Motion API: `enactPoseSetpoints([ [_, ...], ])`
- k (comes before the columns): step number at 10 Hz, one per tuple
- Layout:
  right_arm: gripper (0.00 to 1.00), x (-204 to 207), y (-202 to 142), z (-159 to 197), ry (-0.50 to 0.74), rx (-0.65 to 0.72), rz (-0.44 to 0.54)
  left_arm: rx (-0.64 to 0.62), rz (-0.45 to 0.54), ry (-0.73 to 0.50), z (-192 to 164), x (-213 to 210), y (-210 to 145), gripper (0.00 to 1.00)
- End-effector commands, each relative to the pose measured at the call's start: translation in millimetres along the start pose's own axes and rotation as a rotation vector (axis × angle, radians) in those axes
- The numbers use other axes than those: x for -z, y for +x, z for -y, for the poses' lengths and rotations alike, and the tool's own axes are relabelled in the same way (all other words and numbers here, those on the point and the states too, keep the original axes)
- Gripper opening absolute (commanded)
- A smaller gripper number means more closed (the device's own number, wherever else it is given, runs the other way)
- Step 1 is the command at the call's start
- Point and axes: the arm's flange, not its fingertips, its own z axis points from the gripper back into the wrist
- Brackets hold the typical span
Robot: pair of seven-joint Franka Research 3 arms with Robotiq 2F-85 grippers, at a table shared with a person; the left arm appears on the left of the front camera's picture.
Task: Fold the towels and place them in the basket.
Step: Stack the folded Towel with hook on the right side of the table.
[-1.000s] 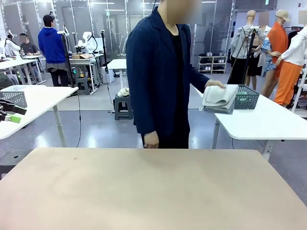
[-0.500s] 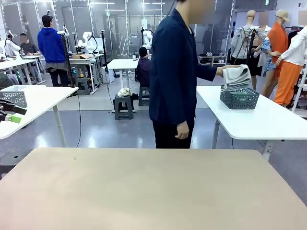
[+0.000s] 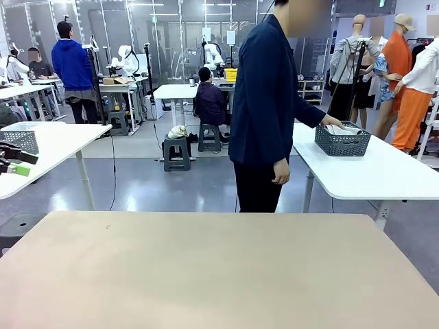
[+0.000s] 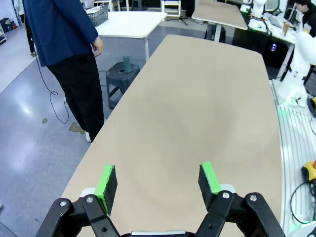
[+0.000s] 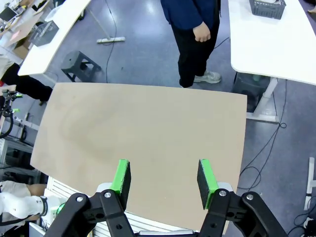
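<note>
Front: person now turned side-on at the white side table, one hand down at the dark mesh basket. Pale towels are inside the basket, just showing over the rim. Half a second ago the towels were held above the basket; a second ago they were carried at waist height, with the person facing the wooden table. Other hand hangs at the side.

Left wrist: left gripper hovers over the wooden table, green pads well apart, nothing between them. Person stands off the table's far-left edge; basket corner on the white table beyond.

Right wrist: right gripper above the table's near edge, jaws apart, gripping nothing. Basket at top right on the white table; contents too small to tell.
</note>
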Motion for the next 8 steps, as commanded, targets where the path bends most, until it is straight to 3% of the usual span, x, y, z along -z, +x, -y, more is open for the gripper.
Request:
enactPoseSetpoints([
  [1, 0.69, -1.8, 1.8, -0.7, 0.000, 0.001, -0.005, 0.003, 0.000, 0.000, -0.3, -0.3, 1.3, 0.85],
  [8, 0.69, -1.8, 1.8, -0.7, 0.000, 0.001, -0.005, 0.003, 0.000, 0.000, -0.3, -0.3, 1.3, 0.85],
])
